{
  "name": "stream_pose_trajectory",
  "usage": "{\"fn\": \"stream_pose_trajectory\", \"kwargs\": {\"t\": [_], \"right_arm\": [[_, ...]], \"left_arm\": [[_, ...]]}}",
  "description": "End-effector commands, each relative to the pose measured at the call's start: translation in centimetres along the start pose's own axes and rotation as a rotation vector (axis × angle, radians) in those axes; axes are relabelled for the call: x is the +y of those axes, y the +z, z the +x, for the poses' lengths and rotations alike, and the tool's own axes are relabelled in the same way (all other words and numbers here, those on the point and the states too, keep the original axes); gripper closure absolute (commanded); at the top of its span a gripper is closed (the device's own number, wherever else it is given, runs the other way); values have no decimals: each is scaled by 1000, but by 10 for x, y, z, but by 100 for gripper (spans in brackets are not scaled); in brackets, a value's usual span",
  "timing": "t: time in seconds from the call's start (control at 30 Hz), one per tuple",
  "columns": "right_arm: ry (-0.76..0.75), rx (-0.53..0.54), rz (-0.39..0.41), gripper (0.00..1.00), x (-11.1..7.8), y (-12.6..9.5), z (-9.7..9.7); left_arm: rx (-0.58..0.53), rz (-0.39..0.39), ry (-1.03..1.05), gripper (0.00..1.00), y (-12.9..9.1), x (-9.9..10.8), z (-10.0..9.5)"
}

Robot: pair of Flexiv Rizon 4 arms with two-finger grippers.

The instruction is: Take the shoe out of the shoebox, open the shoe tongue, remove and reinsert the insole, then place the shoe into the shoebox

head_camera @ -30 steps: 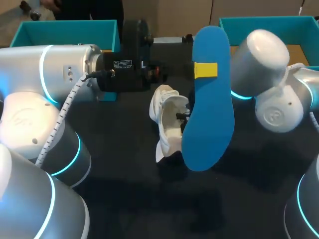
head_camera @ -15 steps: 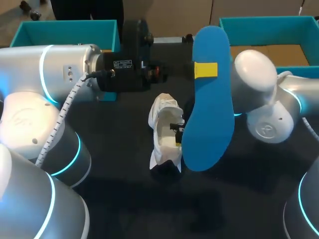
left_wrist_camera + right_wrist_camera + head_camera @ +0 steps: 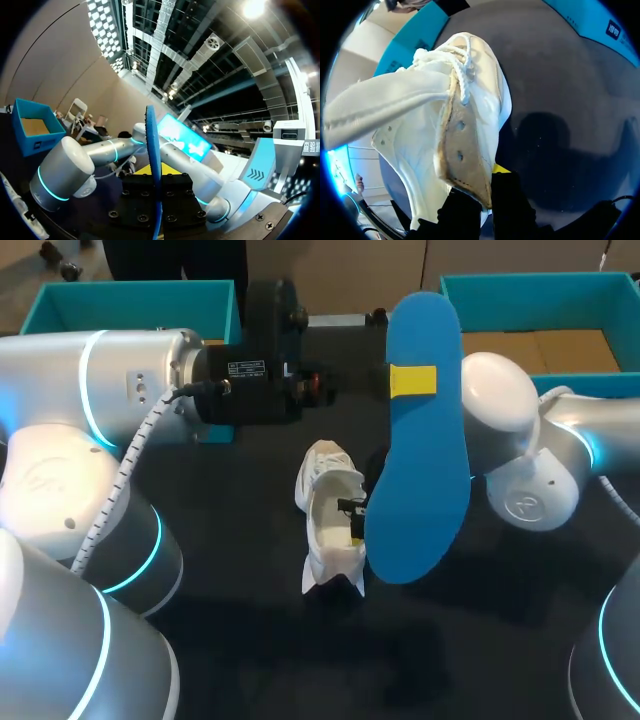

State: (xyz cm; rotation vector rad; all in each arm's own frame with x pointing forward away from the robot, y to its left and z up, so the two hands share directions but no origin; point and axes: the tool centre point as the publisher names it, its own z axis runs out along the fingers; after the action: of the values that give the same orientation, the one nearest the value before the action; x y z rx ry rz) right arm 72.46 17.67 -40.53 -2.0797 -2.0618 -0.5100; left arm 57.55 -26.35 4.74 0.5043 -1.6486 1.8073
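My left gripper [image 3: 413, 380] holds a blue insole [image 3: 420, 470] upright above the middle of the table, one yellow tip flat against its face. In the left wrist view the insole [image 3: 152, 150] shows edge-on, pinched in the left gripper [image 3: 155, 176]. Just left of the insole, a white lace-up shoe [image 3: 325, 525] rests on the dark table. My right gripper [image 3: 355, 523] is shut on its side. In the right wrist view the right gripper [image 3: 489, 176] pinches the eyelet flap of the shoe [image 3: 415, 115], whose tongue and laces splay away from it.
A teal box [image 3: 130, 302] stands at the back left. Another teal box [image 3: 535, 288] with a brown floor stands at the back right, behind my right arm. The dark table [image 3: 250, 640] stretches toward the front. A teal box wall [image 3: 412, 42] lies beyond the shoe.
My right arm has swung left and lower, and the shoe has turned and moved toward the front of the table. The left arm and the insole have stayed put.
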Motion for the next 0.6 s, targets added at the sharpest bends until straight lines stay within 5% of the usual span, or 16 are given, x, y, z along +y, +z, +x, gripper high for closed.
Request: {"fn": "stream_pose_trajectory", "kwargs": {"t": [0.03,0.1,0.13,0.17,0.6], "right_arm": [[13,10,-10,86,-2,2,0],[19,26,-15,48,-2,-2,2],[16,28,-15,17,-1,-5,3],[26,36,-12,0,-1,-8,4],[55,210,-11,0,9,-59,19]], "left_arm": [[-6,11,-1,100,2,4,5],[-6,11,-1,100,2,4,5],[-6,11,-1,100,2,4,5],[-6,11,-1,100,2,4,5],[-6,11,-1,100,2,4,5]]}}
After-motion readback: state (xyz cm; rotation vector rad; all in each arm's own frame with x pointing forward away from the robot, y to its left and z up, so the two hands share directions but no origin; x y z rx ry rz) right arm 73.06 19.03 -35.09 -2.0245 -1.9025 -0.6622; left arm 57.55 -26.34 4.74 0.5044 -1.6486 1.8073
